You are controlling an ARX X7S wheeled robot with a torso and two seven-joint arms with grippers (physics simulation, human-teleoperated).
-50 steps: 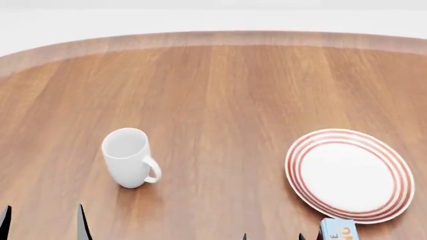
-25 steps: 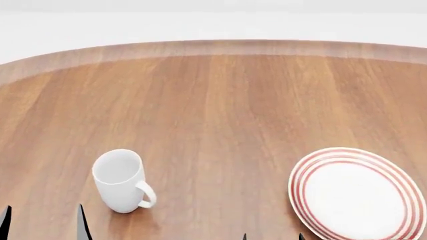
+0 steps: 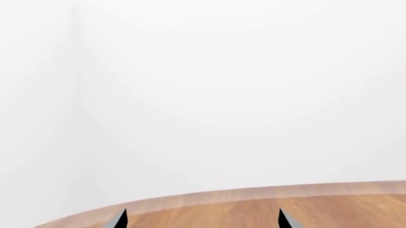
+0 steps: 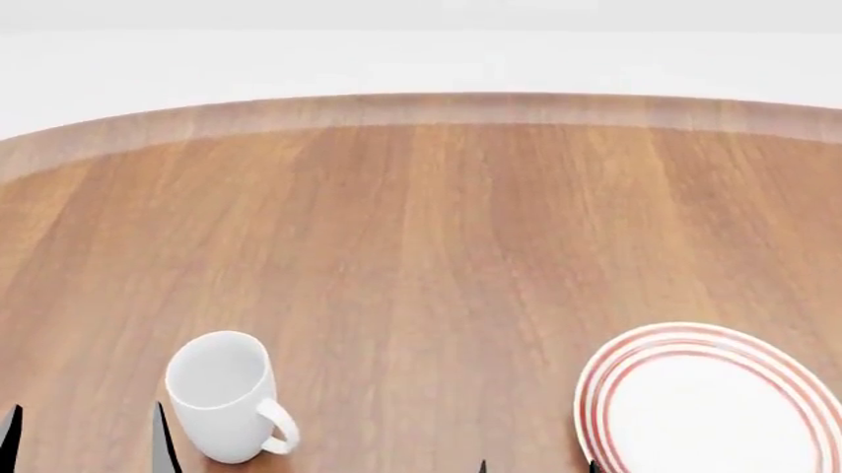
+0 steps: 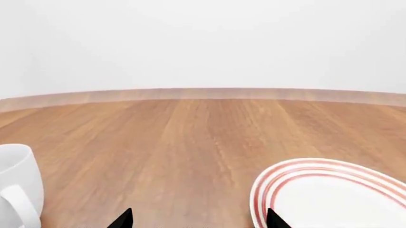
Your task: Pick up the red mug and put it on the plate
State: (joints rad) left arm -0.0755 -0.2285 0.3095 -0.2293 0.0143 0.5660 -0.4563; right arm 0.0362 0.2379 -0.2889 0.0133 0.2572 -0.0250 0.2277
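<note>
- Left wrist view: mostly white wall; a strip of the wooden table [image 3: 266,209] with its curved edge along the lower part.
- Two dark fingertips [image 3: 120,219] of the left gripper [image 3: 201,221] poking in at the lower border, well apart, so jaws spread open, nothing between them.
- No mug and no plate in this view.
- Head view: round wooden table [image 4: 421,227], far edge curving across the upper part, white floor or wall beyond.
- White mug [image 4: 227,397] at about 7 o'clock on the visible table, upside down, mouth down, handle toward 4 o'clock.
- Plate [image 4: 711,409] at about 4 o'clock, white with red rings, lying flat, partly cut by the lower and right borders; well apart from the mug.
- Dark tips of the left gripper [image 4: 86,434] at the lower left corner, one just beside the mug; apart from each other.
- Small dark tips of the right gripper [image 4: 537,465] at the lower border, near the plate rim.
- Red mug in no view; cannot tell where it stands.
- Right wrist view: table [image 5: 190,137] stretching to the far edge, white wall behind.
- Mug [image 5: 18,185] at one side, only part shown, handle toward the camera.
- Plate [image 5: 330,197] at the other side, flat on the wood.
- Right gripper [image 5: 198,219] fingertips [image 5: 123,219] apart, jaws open, holding nothing; bare wood between them.
</note>
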